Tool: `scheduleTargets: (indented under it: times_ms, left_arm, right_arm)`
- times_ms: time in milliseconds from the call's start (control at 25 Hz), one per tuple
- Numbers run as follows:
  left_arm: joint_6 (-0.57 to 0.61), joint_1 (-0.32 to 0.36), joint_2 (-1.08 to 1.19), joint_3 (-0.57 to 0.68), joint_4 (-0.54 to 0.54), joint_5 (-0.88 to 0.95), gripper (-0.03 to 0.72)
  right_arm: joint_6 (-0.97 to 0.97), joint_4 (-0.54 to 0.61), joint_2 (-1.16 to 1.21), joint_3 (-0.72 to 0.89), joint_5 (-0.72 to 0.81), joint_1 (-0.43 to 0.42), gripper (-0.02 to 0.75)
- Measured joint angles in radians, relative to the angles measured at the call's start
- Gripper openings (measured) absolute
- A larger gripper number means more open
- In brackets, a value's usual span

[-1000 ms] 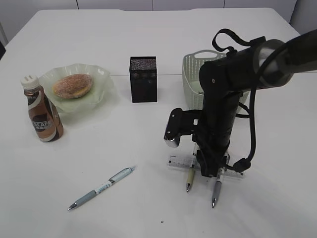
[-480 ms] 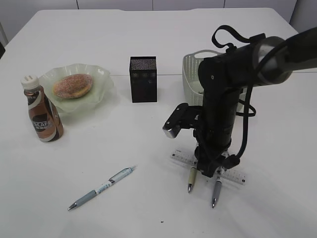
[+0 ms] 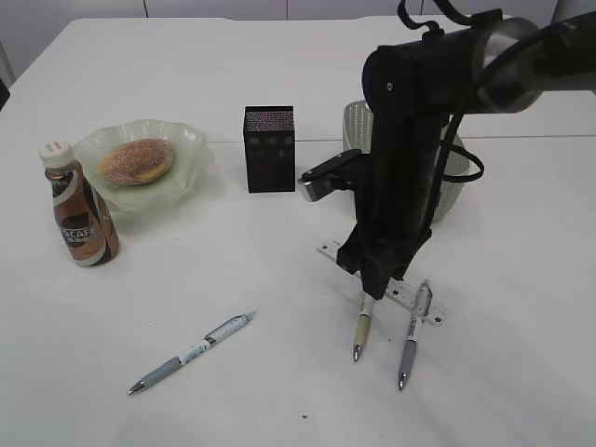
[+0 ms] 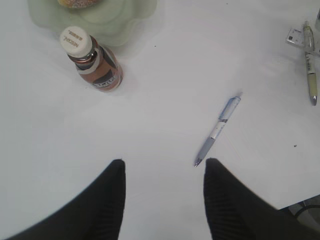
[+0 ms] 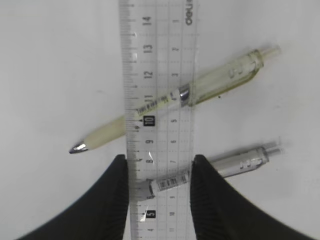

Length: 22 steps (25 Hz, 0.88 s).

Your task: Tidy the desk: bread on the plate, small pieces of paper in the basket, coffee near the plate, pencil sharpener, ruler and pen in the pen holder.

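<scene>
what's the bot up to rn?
Desk tidy in progress. The right gripper is clamped on the clear ruler, raised over two pens on the table. The left gripper hangs open above a third pen. Bread is on the plate, coffee bottle beside it.

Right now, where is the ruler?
The clear ruler sits clamped between the right gripper's fingers, on the right side of the exterior view, above two pens and in front of the basket.
</scene>
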Motion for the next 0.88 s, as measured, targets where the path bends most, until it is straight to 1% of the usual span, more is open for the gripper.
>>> scheduleTargets:
  times_ms: [120, 360, 520, 720, 800, 880]
  left_arm:
    - [0.000, 0.000, 0.000, 0.000, 0.000, 0.000, 0.370]
    - [0.000, 0.000, 0.000, 0.000, 0.002, 0.000, 0.370]
    - [0.002, 0.000, 0.000, 0.000, 0.002, 0.000, 0.370]
    - [0.002, 0.000, 0.000, 0.000, 0.002, 0.000, 0.370]
    - [0.002, 0.000, 0.000, 0.000, 0.002, 0.000, 0.370]
    - [0.002, 0.000, 0.000, 0.000, 0.002, 0.000, 0.370]
  right_arm:
    - [0.056, 0.048, 0.001, -0.032, 0.006, 0.000, 0.267]
    - [0.290, 0.138, 0.002, -0.054, 0.012, 0.000, 0.267]
    - [0.389, 0.144, 0.002, -0.054, 0.014, 0.000, 0.267]
    - [0.444, 0.144, -0.006, -0.054, 0.012, 0.006, 0.267]
    - [0.462, 0.133, -0.032, -0.054, -0.023, 0.013, 0.267]
    - [0.484, 0.109, -0.073, -0.050, -0.094, 0.022, 0.267]
